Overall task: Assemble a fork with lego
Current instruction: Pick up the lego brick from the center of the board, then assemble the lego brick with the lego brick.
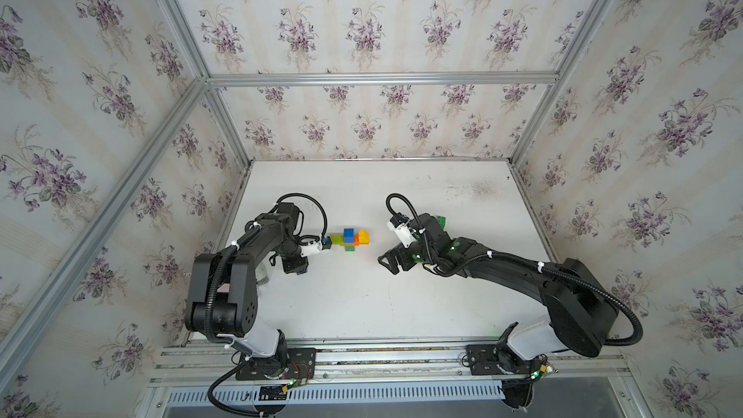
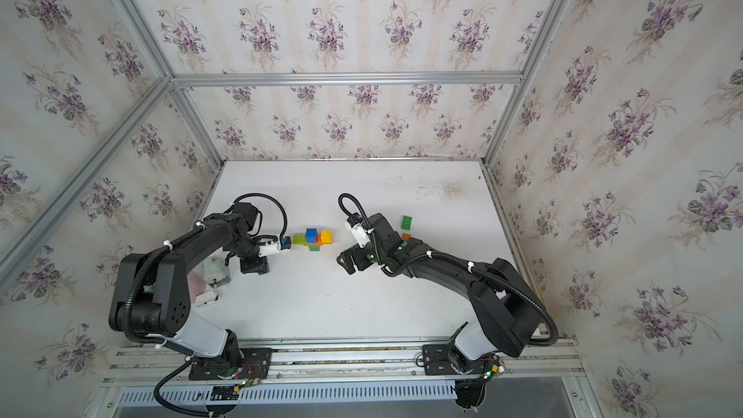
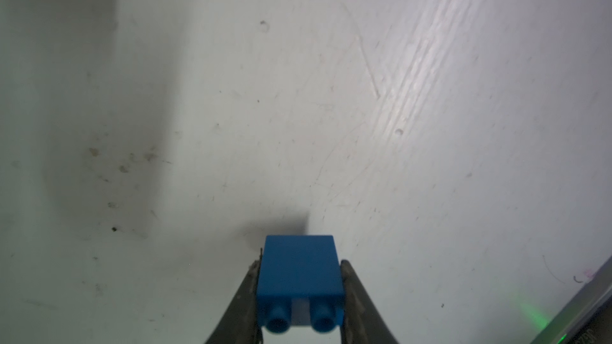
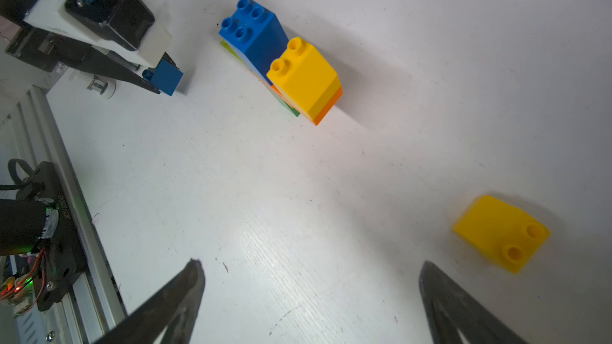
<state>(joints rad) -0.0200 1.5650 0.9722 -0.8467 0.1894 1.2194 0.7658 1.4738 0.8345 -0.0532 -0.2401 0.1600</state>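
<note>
**At the left of the table: a tip-only hold on a blue brick**

Near and to the left of the half-built fork (image 1: 349, 238), my left gripper (image 3: 299, 264) is clamped on a small blue brick (image 3: 299, 279), low over the table (image 3: 364, 94). The brick sits between the very ends of the fingers (image 3: 351, 279), with its studs pointing back toward my wrist. My right gripper (image 4: 311, 264) stands wide and empty to the right of the fork. A loose yellow brick (image 4: 500, 233) lies just beside it, and a green brick (image 2: 406, 222) lies farther off on the right.

The hold worries me most. With so little finger on the brick, I judge it could pivot or squirt out when pressed against anything. Its studs face the right way for a straight push-on, but a careless turn may drop it.

The fork stands free on the table. Pressing a brick onto it from the left could slide it or tip it over, because my right gripper is apart from it and bracing nothing.
</note>
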